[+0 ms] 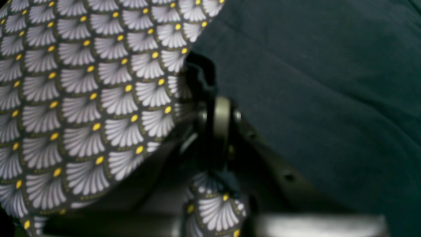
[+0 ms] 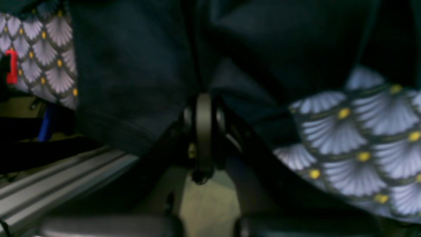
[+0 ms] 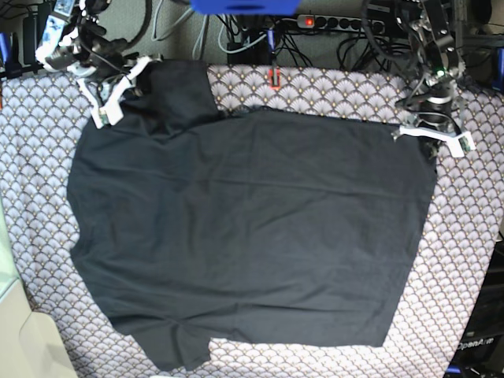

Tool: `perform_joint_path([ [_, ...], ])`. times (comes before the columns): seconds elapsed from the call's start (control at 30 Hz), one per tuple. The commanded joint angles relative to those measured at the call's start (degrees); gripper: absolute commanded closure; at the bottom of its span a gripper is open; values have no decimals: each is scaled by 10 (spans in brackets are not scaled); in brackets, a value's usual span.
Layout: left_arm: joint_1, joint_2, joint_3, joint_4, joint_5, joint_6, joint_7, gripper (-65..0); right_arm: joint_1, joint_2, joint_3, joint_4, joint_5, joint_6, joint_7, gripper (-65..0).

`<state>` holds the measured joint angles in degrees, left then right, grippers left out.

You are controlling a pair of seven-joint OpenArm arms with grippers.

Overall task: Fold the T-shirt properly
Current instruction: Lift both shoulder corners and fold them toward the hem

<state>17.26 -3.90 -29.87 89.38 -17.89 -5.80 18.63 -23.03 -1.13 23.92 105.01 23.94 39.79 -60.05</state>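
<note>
T-shirt (image 3: 244,228), plain black, lies spread almost flat across the worktop (image 3: 465,236), which is covered by a cloth patterned with pale fans and yellow dots. One short sleeve points toward the far left corner, and another pokes out at the near edge, lower left. The fabric shows a few soft creases but no fold.

At the far left of the base view, the right end effector (image 3: 118,90) sits at the sleeve, its fingers closed together with black cloth bunched around them; its wrist camera shows dark fabric draped on both sides of the pinched fingers. At the far right corner, the left end effector (image 3: 433,130) rests at the shirt's edge, fingers also drawn shut, and its wrist view shows dark cloth right beside them, though I can't tell whether it truly pinches the fabric. A power strip (image 3: 331,22) and tangled cables lie beyond the worktop.
</note>
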Motion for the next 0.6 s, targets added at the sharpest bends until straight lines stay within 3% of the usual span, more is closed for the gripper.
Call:
perform_joint_path([
  [0.0, -2, -5, -2, 13, -4, -2, -14, 0, 2, 3, 0, 30, 12, 2, 10, 0],
  [0.2, -6, -4, -2, 27, -5, -2, -14, 0, 13, 8, 0, 74, 12, 2, 8, 0],
  [0.57, -24, -4, -2, 61, -4, 2, -8, 0, 120, 49, 1, 74, 13, 2, -67, 0],
])
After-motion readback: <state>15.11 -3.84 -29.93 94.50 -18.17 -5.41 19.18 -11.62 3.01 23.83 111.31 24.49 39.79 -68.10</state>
